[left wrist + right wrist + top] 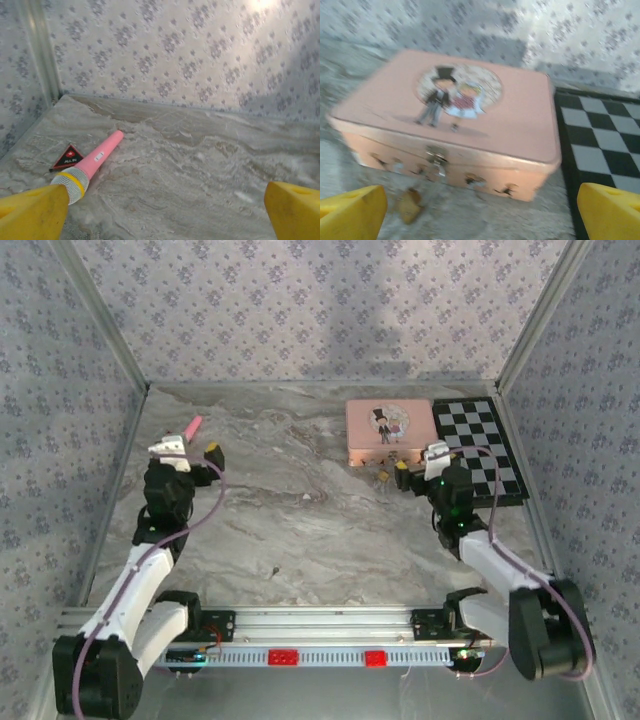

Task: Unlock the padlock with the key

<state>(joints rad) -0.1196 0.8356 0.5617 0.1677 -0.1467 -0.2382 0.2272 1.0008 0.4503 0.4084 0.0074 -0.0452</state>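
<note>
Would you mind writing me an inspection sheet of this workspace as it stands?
Surface: marble-pattern table, nothing spilled that I can see.
Job's things: padlock lies on the table in front of the pink tin, blurred; a small dark item lies mid-table, too small to identify.
Clutter: toy microphone beside a black triangular sticker, far left; checkerboard to the right of the tin.
Grippers: left gripper open, empty, near the microphone; right gripper open, empty, facing the tin and padlock.
Cables: purple cables loop along both arms.
Surroundings: patterned walls on three sides.
</note>
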